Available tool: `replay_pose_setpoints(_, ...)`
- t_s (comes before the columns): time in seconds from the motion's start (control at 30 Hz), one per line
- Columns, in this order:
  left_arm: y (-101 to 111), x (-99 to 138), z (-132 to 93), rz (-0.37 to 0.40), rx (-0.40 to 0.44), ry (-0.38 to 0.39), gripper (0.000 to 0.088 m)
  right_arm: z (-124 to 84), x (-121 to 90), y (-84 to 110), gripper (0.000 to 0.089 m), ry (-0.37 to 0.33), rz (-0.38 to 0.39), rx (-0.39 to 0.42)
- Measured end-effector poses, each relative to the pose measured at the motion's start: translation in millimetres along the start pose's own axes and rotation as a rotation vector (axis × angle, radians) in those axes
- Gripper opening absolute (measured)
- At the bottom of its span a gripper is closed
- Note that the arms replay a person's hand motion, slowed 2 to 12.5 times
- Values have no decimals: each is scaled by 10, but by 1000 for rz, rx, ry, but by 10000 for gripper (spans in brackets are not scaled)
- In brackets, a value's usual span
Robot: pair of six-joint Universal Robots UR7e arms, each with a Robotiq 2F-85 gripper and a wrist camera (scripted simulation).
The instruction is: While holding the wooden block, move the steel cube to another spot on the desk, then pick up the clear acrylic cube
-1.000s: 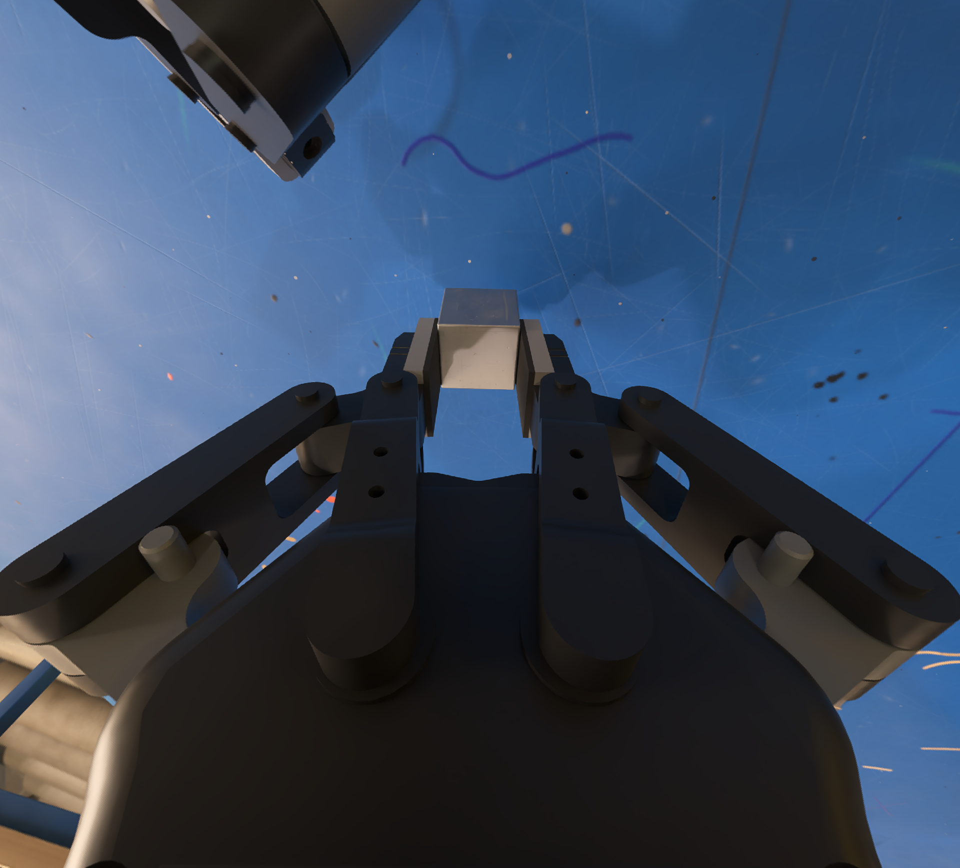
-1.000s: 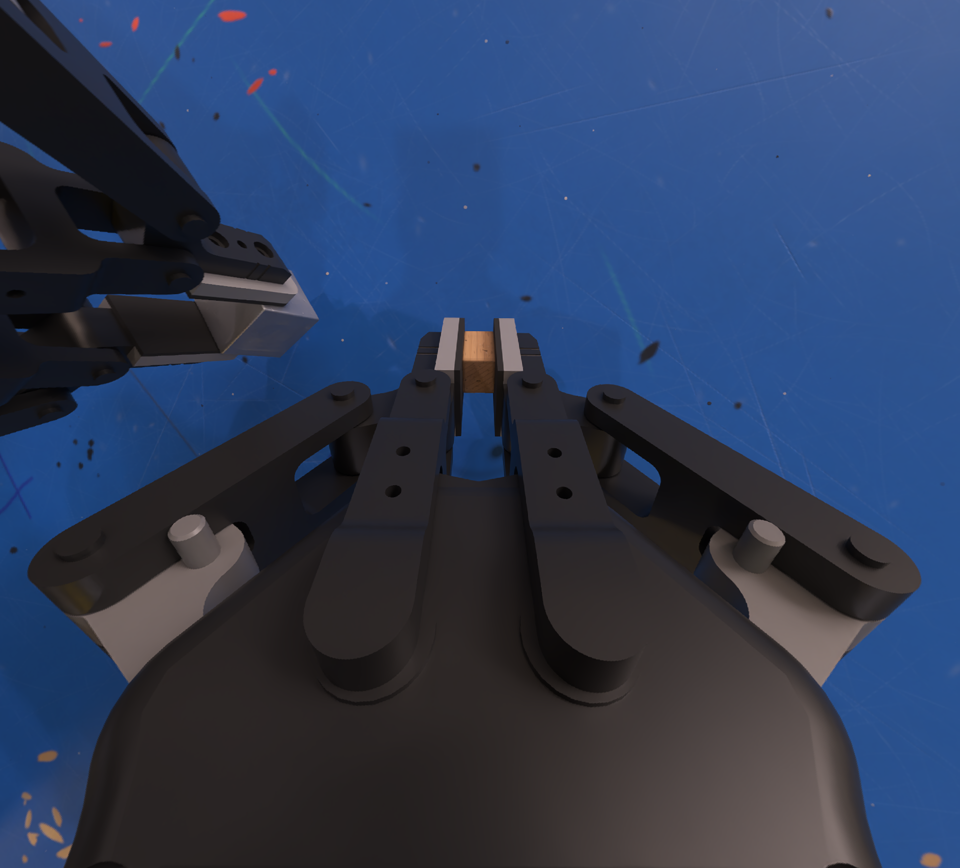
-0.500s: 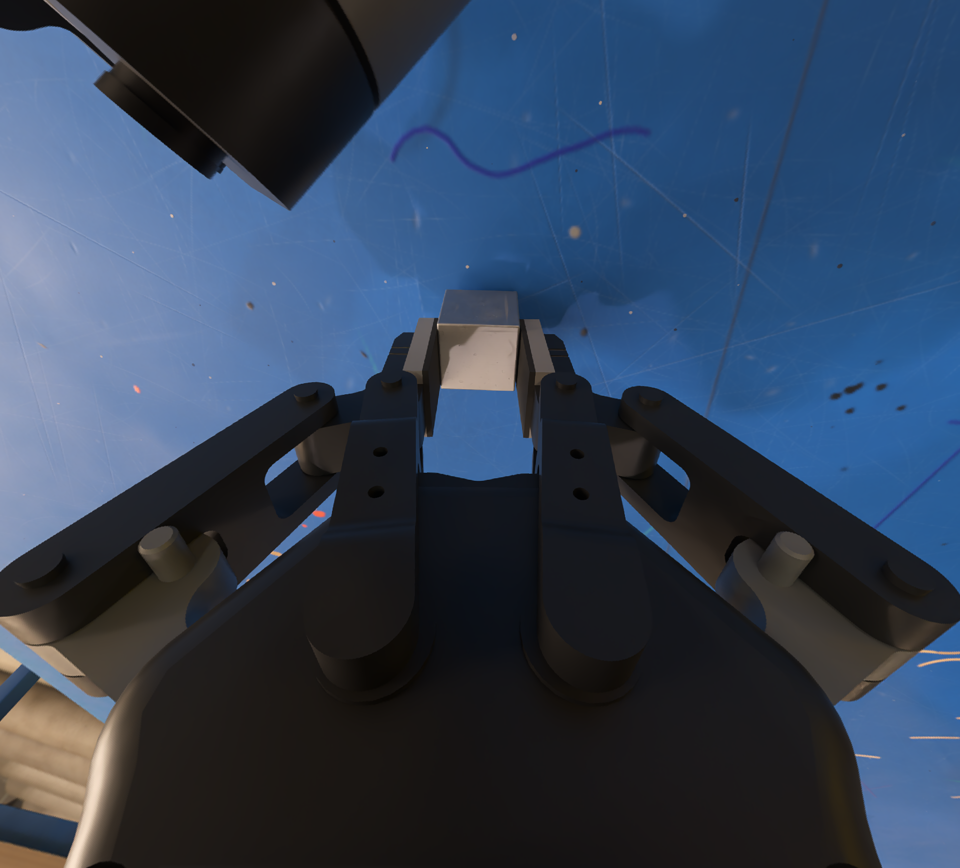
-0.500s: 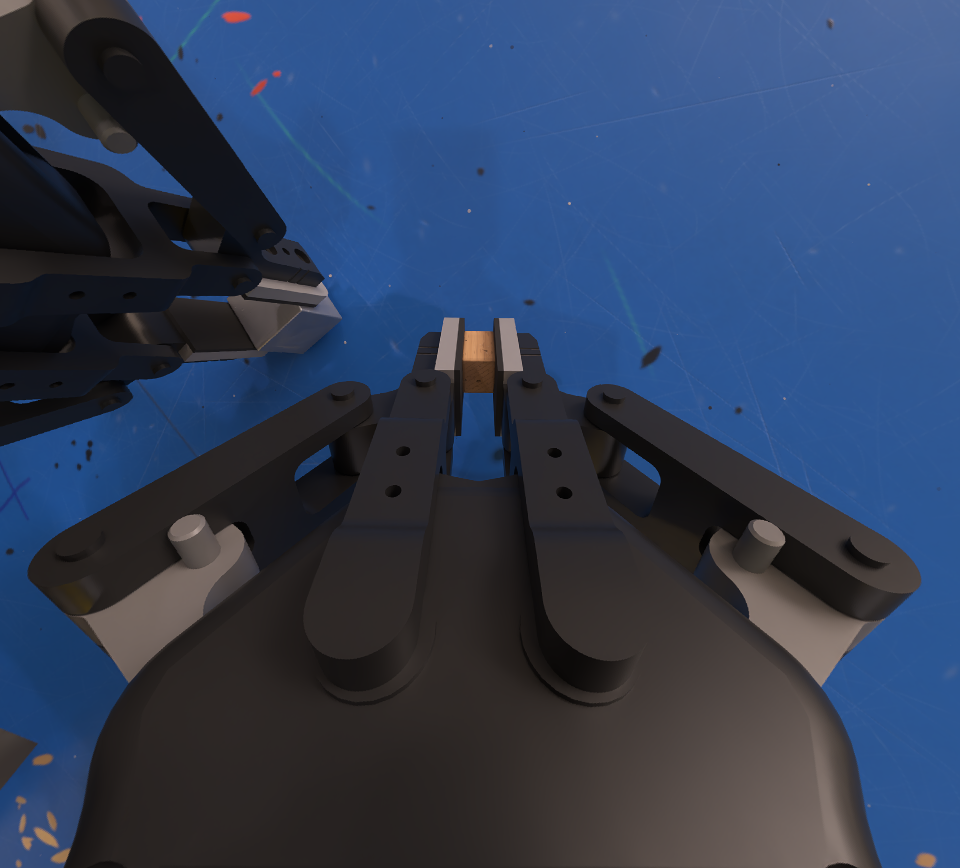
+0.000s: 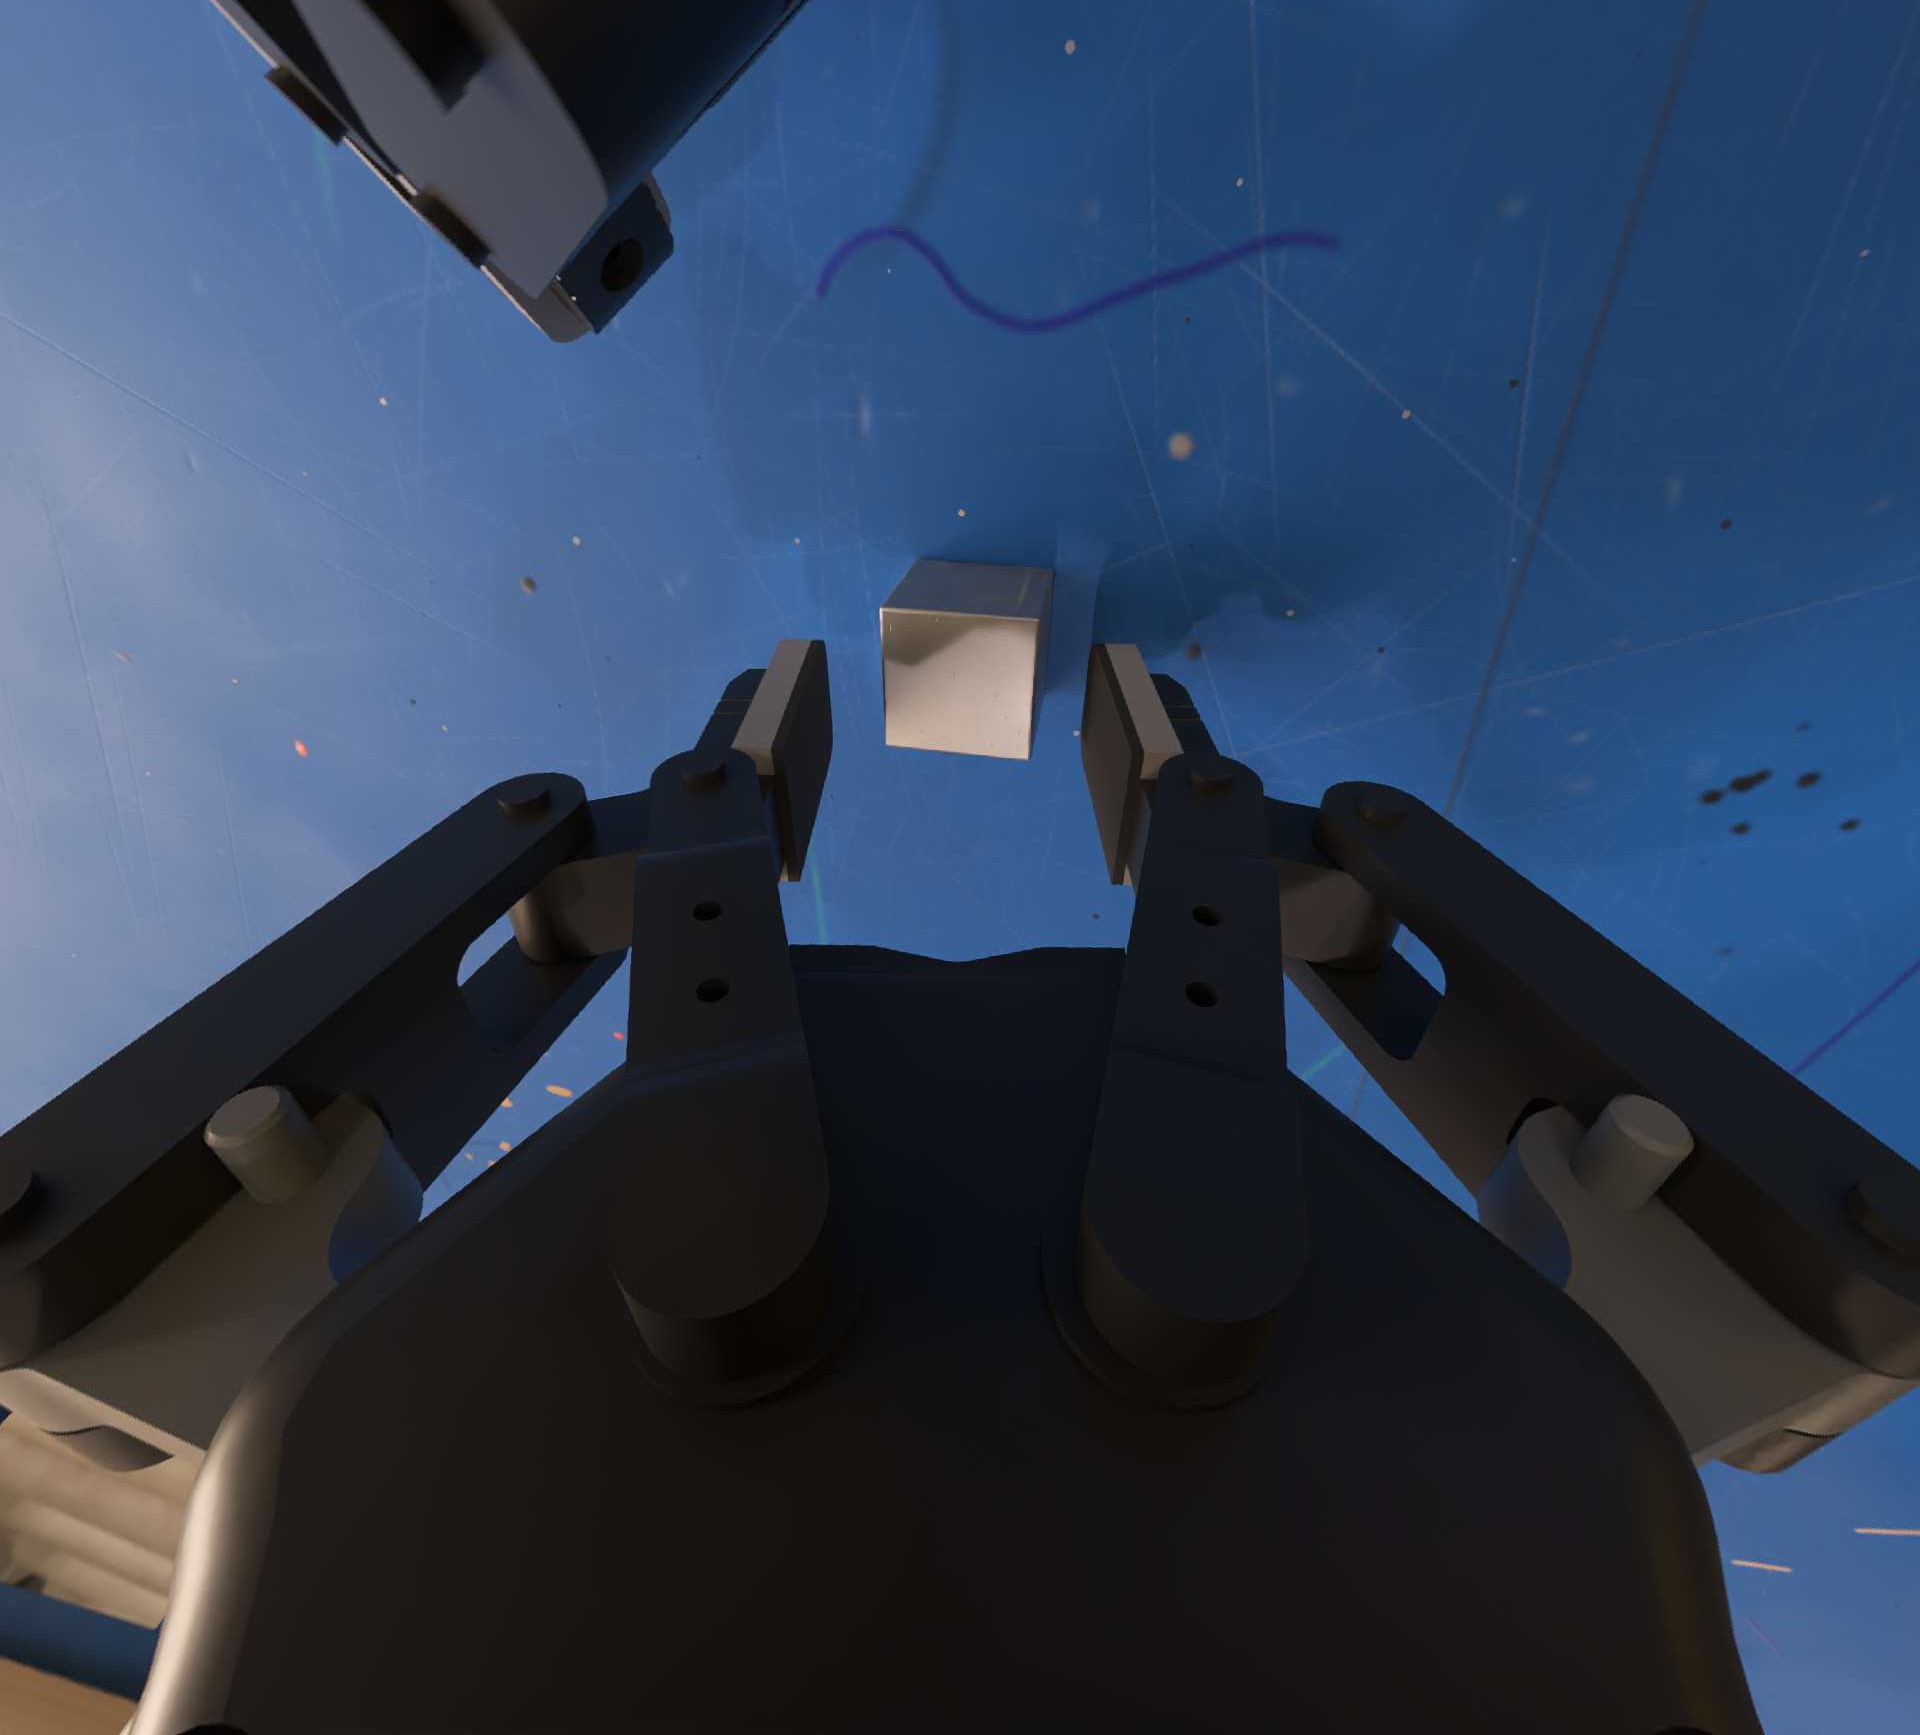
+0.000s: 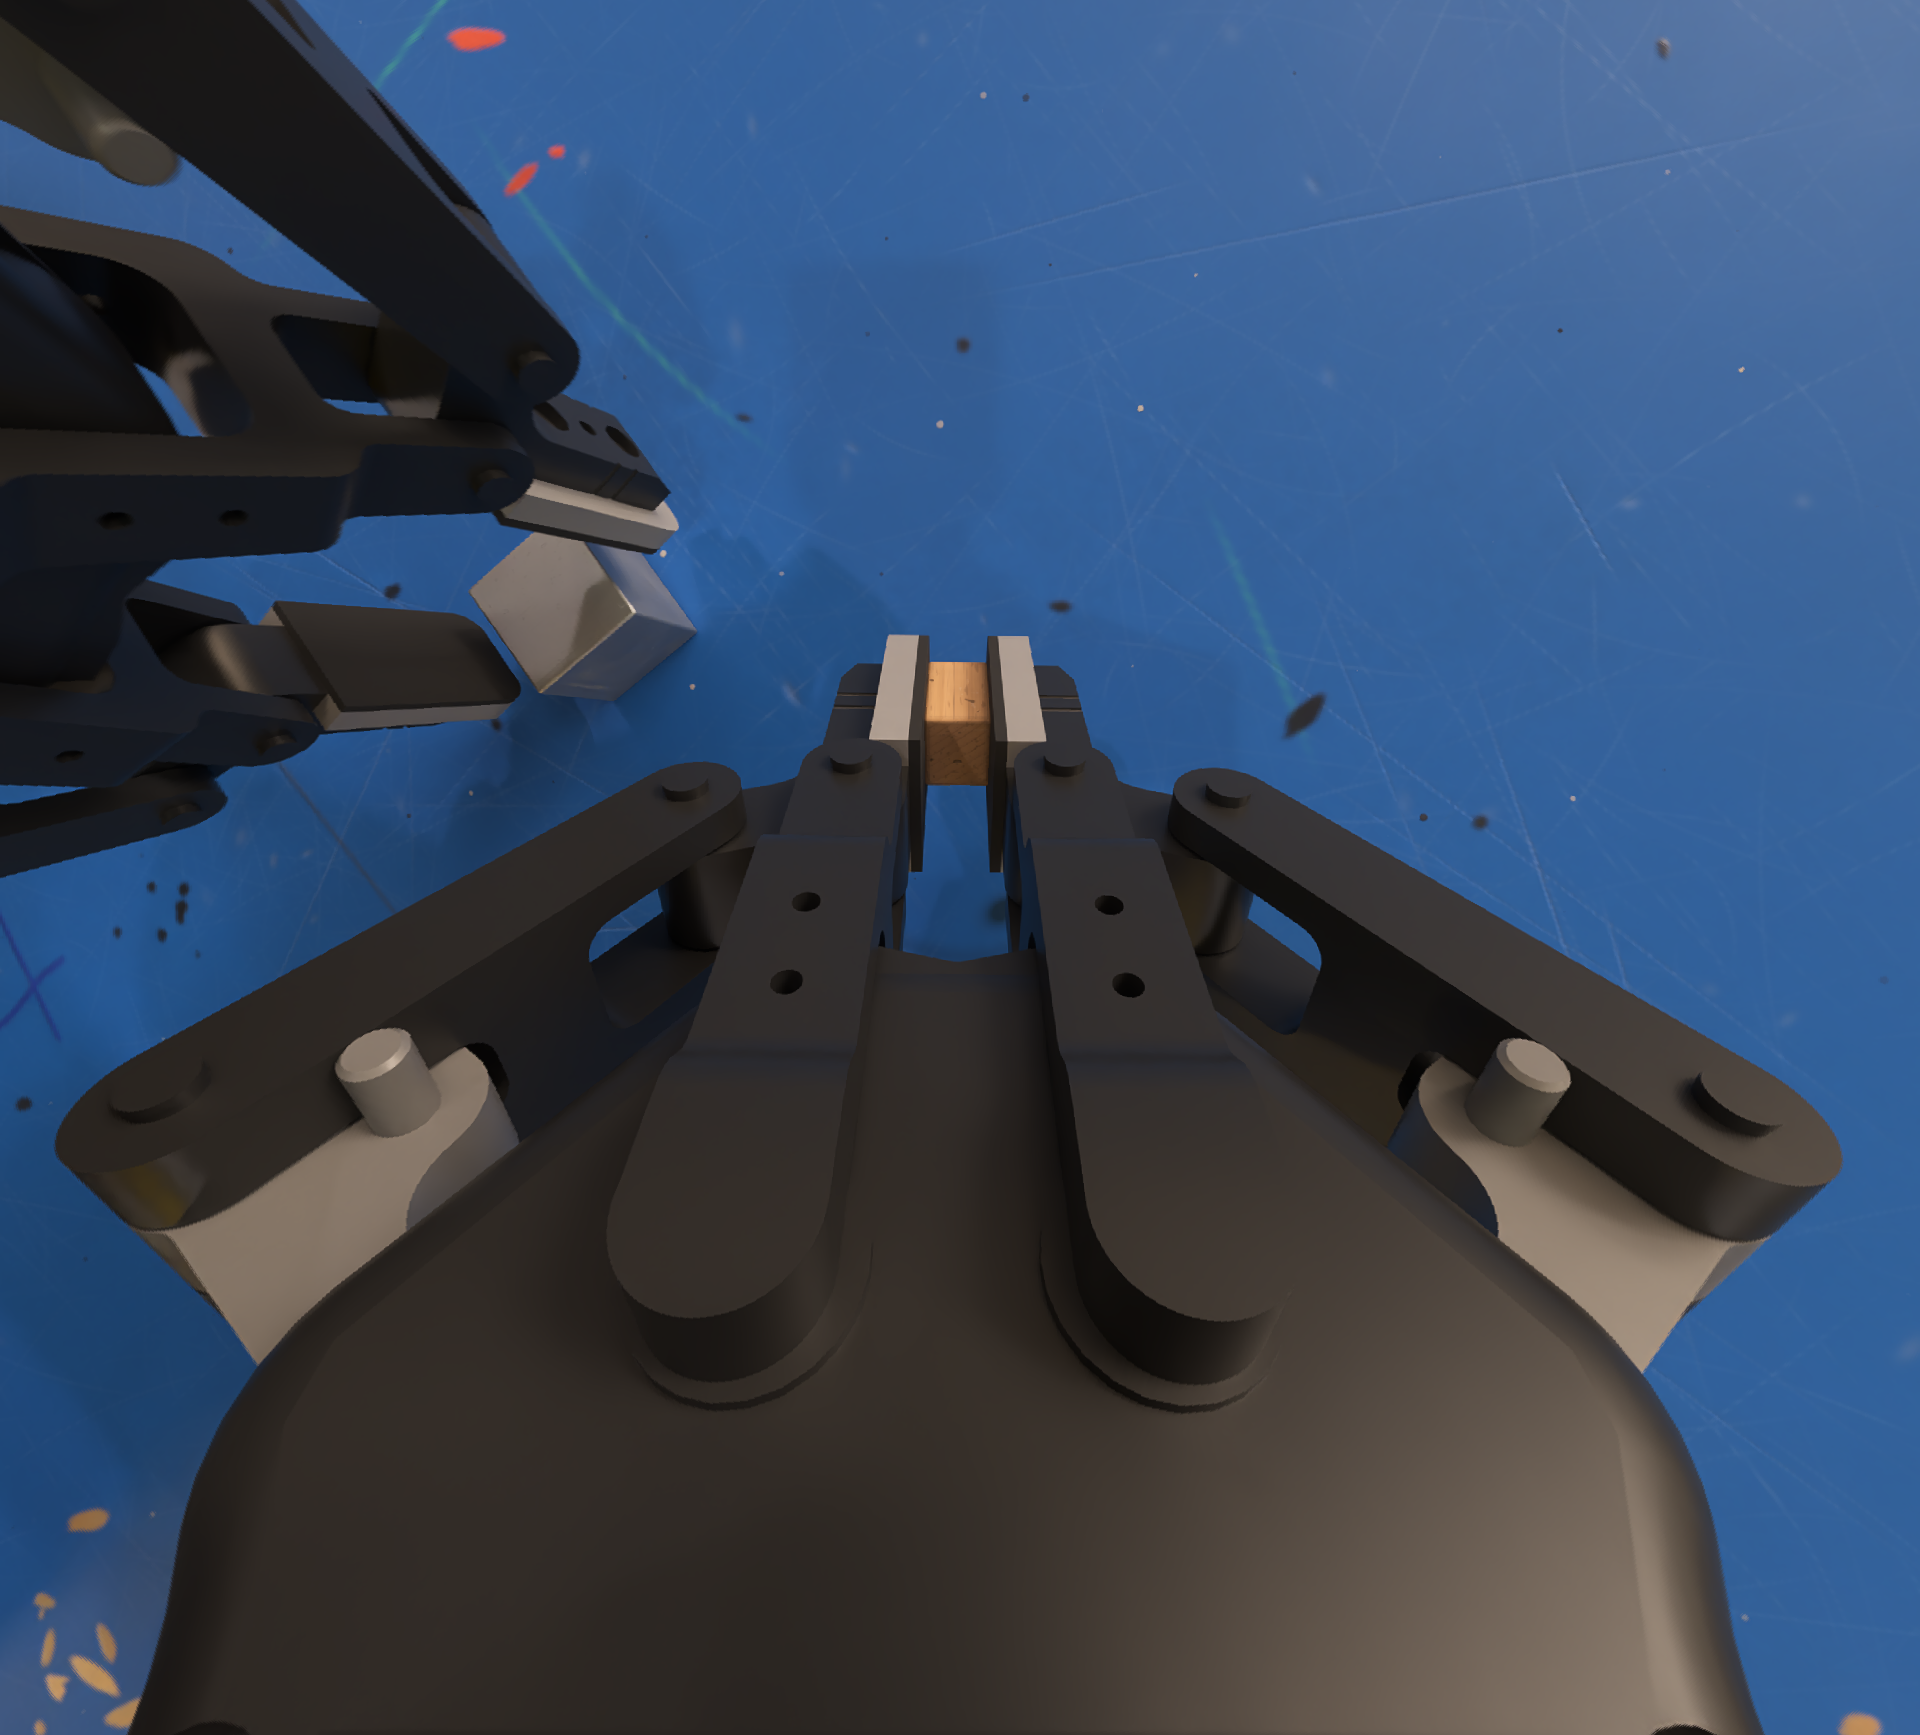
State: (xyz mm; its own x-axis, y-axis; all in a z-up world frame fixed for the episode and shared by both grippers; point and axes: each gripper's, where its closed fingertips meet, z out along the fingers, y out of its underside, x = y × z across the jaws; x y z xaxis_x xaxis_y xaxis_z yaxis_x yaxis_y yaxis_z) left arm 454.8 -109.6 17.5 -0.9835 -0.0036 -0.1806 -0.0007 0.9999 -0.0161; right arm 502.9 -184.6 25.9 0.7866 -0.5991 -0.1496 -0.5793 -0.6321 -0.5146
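The steel cube (image 5: 961,659) rests on the blue desk (image 5: 1351,542) between the fingertips of my left gripper (image 5: 956,729), which is open with clear gaps on both sides. The cube also shows in the right wrist view (image 6: 582,615), with the left gripper (image 6: 540,605) spread around it. My right gripper (image 6: 957,719) is shut on the small wooden block (image 6: 956,721) and holds it above the desk, just right of the steel cube. The clear acrylic cube is not in view.
The right arm's wrist (image 5: 468,54) hangs over the upper left of the left wrist view. The blue desk (image 6: 1351,283) is scratched and paint-flecked, with a purple squiggle (image 5: 1070,283) beyond the cube. A wooden edge (image 5: 52,1696) shows at the bottom left.
My left gripper has opened and let go of the steel cube, which now sits on the desk. The right gripper still holds the wooden block.
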Motion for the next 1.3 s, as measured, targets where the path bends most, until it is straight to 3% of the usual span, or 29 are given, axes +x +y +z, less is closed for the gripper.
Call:
replay_pose_setpoints(0.23, -24, -9, -173, -17, 70, -39, 434, -1, 5, 4, 97, 4, -2, -2)
replay_pose_setpoints(0.67, 213, 20, -769, -82, 206, -134, 437, 0, 9, 6, 97, 3, 0, 2)
replay_pose_setpoints(0.93, 711, 4, -1104, -157, 219, -210, 436, 2, 8, 6, 97, 2, 1, 2)
replay_pose_setpoints(1.3, 1593, 57, -1341, -292, 158, -275, 474, 6, 8, 3, 97, 2, 4, 1)
